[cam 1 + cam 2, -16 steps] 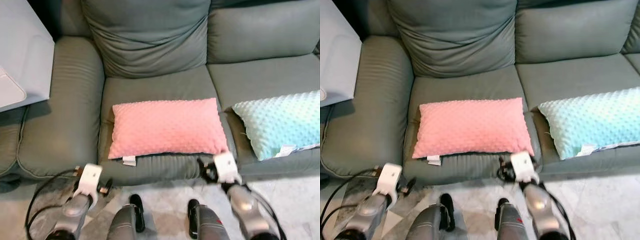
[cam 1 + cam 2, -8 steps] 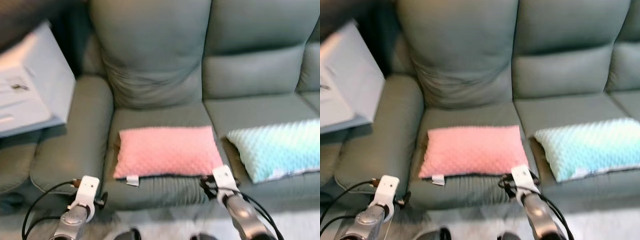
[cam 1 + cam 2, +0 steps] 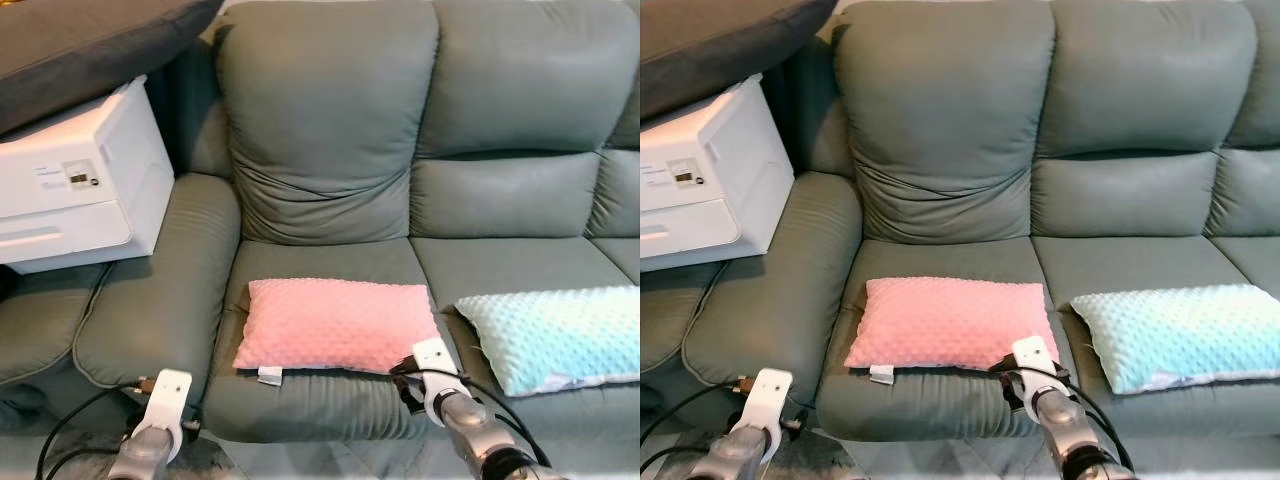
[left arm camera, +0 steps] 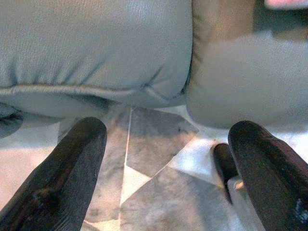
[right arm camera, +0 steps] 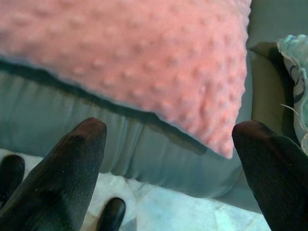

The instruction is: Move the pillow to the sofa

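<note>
Pillow (image 3: 340,324): lies flat on sofa (image 3: 330,130) seat; we judge placing done. Both pincers spread, empty, near sofa front.

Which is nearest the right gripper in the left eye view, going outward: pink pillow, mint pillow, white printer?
From the right gripper:
1. Pink pillow, right beside it on the seat.
2. Mint pillow, on the next seat to its right.
3. White printer, far left beyond the armrest.

I see a pink pillow (image 3: 948,322) lying mid-frame on the grey sofa (image 3: 940,130), a pale blue pillow (image 3: 1175,332) at its right, a white printer (image 3: 695,180) upper left.
</note>
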Controlling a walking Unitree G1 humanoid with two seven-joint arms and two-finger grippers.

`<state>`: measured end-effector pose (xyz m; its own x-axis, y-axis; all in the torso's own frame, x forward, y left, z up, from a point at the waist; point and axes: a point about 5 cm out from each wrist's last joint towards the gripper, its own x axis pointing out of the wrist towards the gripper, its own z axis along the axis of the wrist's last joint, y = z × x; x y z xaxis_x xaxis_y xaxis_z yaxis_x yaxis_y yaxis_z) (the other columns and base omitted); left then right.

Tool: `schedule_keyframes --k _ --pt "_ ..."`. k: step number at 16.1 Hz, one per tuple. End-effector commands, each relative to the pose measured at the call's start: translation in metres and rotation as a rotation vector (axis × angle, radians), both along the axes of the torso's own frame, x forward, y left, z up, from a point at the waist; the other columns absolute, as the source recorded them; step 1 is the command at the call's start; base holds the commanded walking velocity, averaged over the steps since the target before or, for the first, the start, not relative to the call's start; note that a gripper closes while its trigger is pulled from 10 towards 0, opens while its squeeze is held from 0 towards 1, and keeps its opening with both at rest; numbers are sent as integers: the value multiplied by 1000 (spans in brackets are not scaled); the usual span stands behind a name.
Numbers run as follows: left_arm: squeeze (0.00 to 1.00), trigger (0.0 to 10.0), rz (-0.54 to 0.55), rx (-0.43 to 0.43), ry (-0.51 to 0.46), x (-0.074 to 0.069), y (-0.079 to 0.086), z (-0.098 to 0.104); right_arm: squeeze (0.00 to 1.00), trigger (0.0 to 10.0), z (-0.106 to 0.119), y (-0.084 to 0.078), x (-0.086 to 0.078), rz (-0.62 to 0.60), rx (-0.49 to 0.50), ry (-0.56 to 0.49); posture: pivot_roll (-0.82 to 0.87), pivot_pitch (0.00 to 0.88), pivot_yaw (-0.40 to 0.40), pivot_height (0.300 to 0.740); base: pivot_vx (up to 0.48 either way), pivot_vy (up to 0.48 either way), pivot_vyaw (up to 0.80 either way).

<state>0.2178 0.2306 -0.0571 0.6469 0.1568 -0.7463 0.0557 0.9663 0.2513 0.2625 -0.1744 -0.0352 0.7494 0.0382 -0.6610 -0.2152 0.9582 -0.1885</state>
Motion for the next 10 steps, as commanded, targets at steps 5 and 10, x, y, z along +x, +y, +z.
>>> schedule_keyframes --k 5,10 --pt "0 10000 -21 -20 22 1 -13 -3 0 10000 0 -10 1 -84 24 39 -34 0 27 740 0 0 0" --pt "0 10000 0 -39 25 -2 -16 -5 0 10000 -6 -14 -8 -52 -2 79 -32 0 19 740 0 0 0"
